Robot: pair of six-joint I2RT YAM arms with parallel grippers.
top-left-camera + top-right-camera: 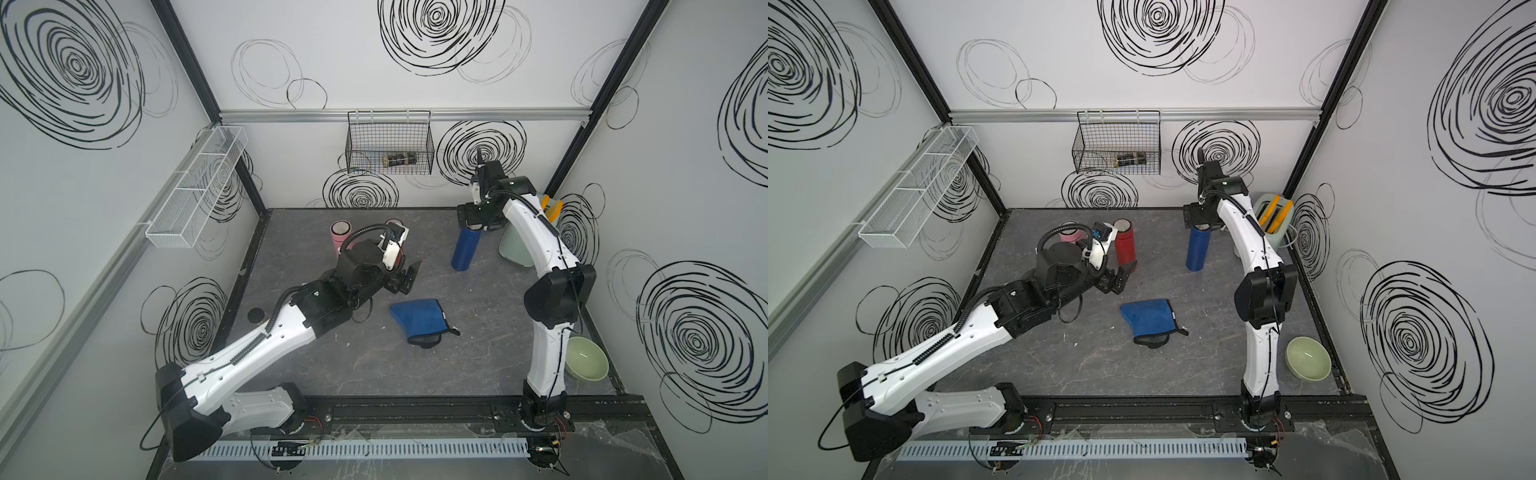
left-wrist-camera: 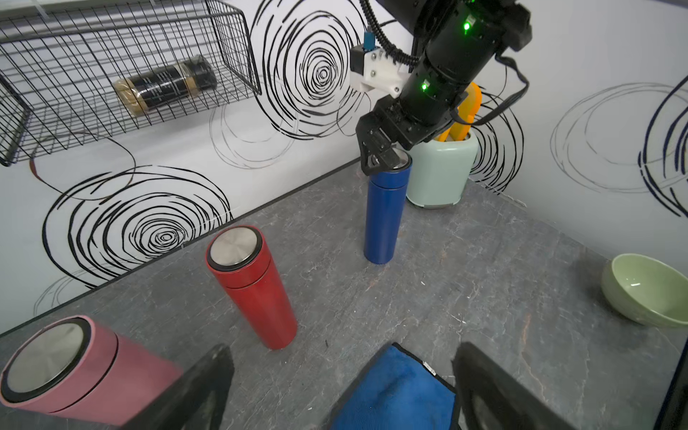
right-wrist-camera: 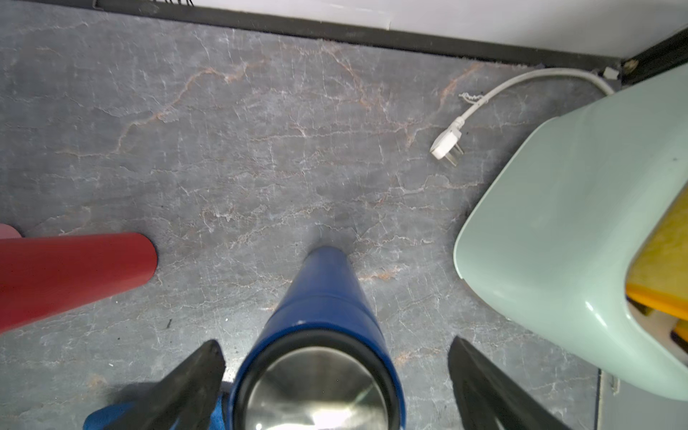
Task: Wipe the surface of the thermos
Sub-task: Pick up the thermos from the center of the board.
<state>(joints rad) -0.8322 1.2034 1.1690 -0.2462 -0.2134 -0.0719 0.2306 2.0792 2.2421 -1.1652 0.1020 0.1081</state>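
We log a grey marbled tabletop point(image 1: 478, 365) boxed in by 3 white walls point(image 1: 332, 54) covered in black scribble swirls, with black frame posts in the back corners.

The blue thermos point(image 1: 465, 249) stands upright toward the back right of the table, near a mint toaster point(image 1: 1273, 220) with orange-yellow pieces in its slots. The toaster's white plug point(image 3: 446, 145) lies loose on the tabletop.

The right gripper point(image 3: 335, 344) hangs straight over the thermos top, jaws spread wide to either side of the steel-faced lid. 1 jaw sits just beside the rim and the other stands well apart. We cannot tell if the near one touches. It pinches nothing.

The left gripper point(image 2: 344, 350) hovers low near mid-table, jaws also spread and holding nothing. It is near the blue cloth point(image 1: 415, 318), which lies folded on the table centre, well apart from the blue thermos.

A red thermos point(image 1: 1125, 245) and a pink thermos point(image 1: 338, 239) stand upright at the back left, partly hidden by the left wrist in both top views.

A green bowl point(image 1: 586, 363) sits at the right edge, beside the right arm.

A black wire basket point(image 1: 390, 145) hangs from an aluminium rail point(image 1: 291, 115) on the back wall, with 1 dark jar point(image 1: 399, 160) lying on its side in it. A white mesh shelf point(image 1: 195, 195) with 3 compartments is fixed to the left wall.

A black track point(image 1: 415, 411) along the front edge carries both arm bases.
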